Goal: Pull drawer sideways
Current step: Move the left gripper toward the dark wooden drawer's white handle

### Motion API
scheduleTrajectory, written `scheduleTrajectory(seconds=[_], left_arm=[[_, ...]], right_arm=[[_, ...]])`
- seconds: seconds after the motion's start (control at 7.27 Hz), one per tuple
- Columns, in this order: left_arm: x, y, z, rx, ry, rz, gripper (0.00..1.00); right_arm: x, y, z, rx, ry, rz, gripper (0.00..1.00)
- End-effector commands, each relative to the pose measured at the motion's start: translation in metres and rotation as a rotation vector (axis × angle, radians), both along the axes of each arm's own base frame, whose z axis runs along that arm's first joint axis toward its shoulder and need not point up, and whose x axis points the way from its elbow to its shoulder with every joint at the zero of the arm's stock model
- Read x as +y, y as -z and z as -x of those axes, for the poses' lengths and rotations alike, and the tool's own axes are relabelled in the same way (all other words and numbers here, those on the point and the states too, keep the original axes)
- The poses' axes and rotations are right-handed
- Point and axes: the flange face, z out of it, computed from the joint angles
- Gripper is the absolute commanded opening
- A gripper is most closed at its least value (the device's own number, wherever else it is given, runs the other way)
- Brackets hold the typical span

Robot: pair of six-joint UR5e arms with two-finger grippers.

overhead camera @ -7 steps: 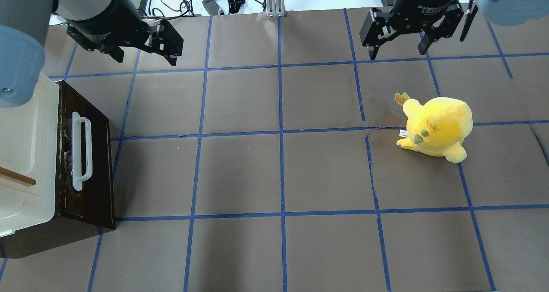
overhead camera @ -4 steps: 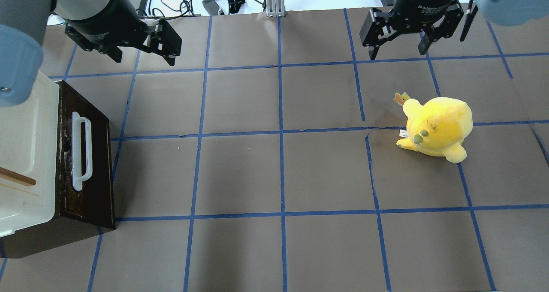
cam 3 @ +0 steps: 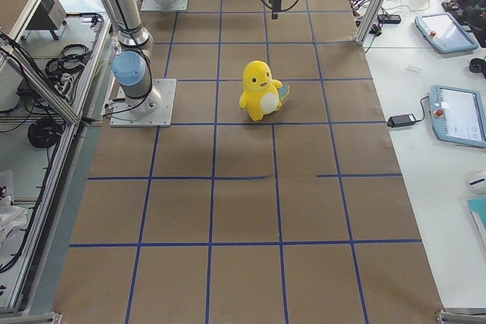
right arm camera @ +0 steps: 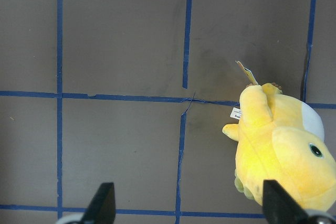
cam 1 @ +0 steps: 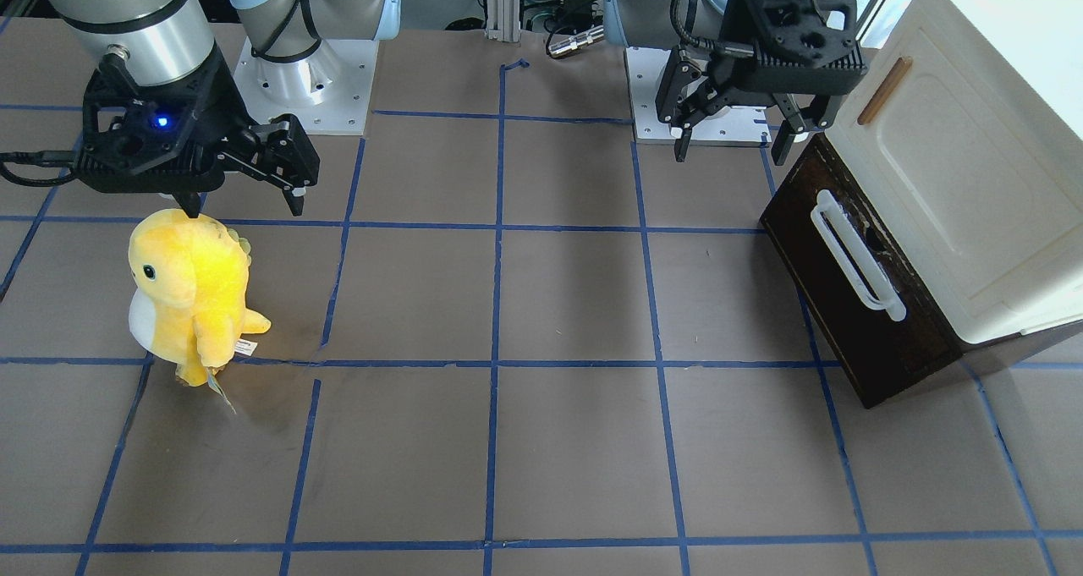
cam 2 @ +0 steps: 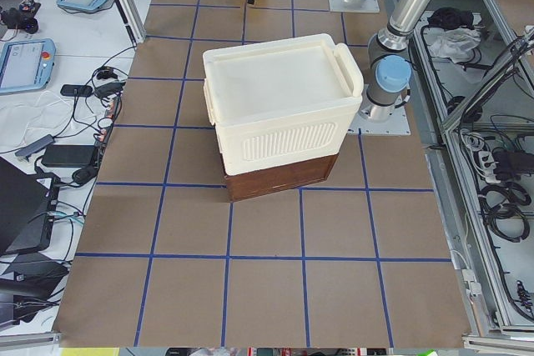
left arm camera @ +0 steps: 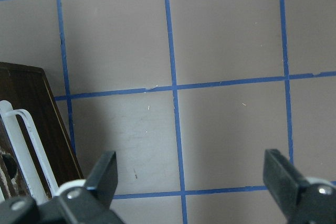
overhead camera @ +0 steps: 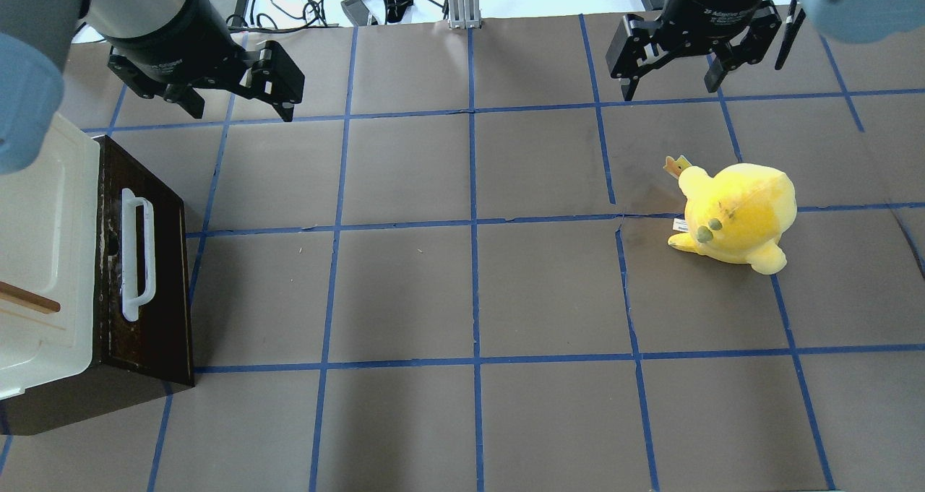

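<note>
The drawer [overhead camera: 165, 282] is a dark brown front with a long white bar handle [overhead camera: 137, 253], at the table's left edge under a cream-white cabinet. It looks shut and its inside is hidden. It also shows in the front view [cam 1: 846, 322] and at the left wrist view's lower left [left arm camera: 31, 108]. My left gripper [overhead camera: 238, 110] is open and empty, hovering beyond the drawer's far end and a little to its right; it also shows in the front view [cam 1: 729, 149] and the left wrist view [left arm camera: 191, 177]. My right gripper [overhead camera: 670, 89] is open and empty at the far right.
The cream-white cabinet [overhead camera: 36, 246] with a small brown wooden handle [overhead camera: 29, 298] sits over the drawer. A yellow plush toy [overhead camera: 737, 214] stands on the right half, just in front of the right gripper [right arm camera: 186, 203]. Blue tape lines grid the brown table.
My left gripper has shifted slightly nearer in the overhead view, staying open. The right arm, drawer and toy have not moved.
</note>
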Motion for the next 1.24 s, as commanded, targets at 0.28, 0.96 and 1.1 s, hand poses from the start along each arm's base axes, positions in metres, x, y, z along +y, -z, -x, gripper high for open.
scheduleTrajectory(seconds=[0.28,0.96,1.1], left_arm=[[-0.021,0.039,0.0,-0.012,-0.155,-0.07,1.0],[-0.031,0.184,0.017,-0.351,-0.304,-0.172,1.0],[-0.034,0.194,0.021,-0.426,-0.281,-0.167,1.0]], right_arm=[[0.0,0.0,0.0,0.0,-0.002,0.0,1.0],[0.0,0.0,0.0,0.0,0.0,0.0,1.0],[0.0,0.0,0.0,0.0,0.0,0.0,1.0]])
